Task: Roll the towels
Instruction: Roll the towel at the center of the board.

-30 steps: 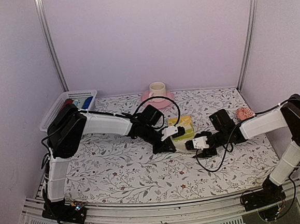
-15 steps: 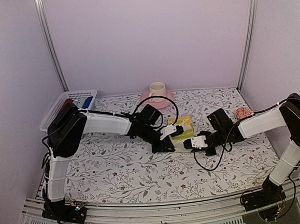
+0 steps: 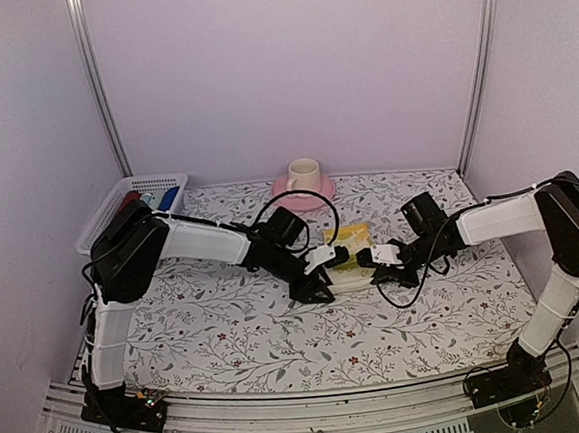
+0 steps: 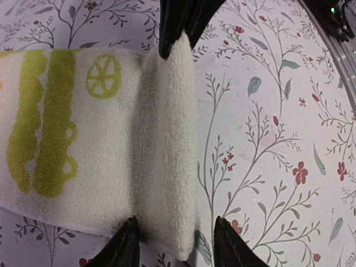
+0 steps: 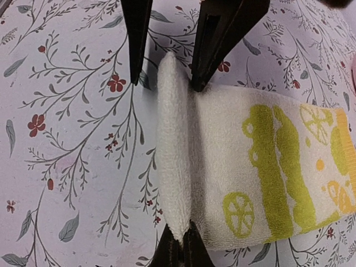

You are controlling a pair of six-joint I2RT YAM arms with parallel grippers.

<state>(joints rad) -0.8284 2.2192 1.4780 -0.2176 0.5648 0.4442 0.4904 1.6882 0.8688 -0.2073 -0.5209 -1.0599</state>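
Since a second ago the right pincer (image 5: pixel 179 246) has moved a little toward the far side and closed, while the left pincer (image 4: pixel 177 238) has let go and spread. Now the right one is clamped tight on one end of the first turn of the yellow towel (image 3: pixel 351 257). The left one stands half wide astride the other end, holding nothing, one finger against the cloth and the other over bare worktop (image 3: pixel 228 332).

The towel lies flat a little right of centre, between the two pincers, its printed length running away toward the far side. I cannot pick out the plain green towel with any certainty.

The step in hand is, by my reading, the start of the roll: one narrow turn is made and the rest is still flat. Next, the left pincer needs a fresh hold on its end, so that both ends turn over evenly and the roll stays straight and tight.

Room ahead looks fair. Bare worktop lies beyond the towel's far end before the saucer (image 3: pixel 304 191) and cup (image 3: pixel 303 170). The basket (image 3: pixel 133 203) sits well off at far left. A cable (image 3: pixel 401 298) loops just near of the right pincer and could snag.
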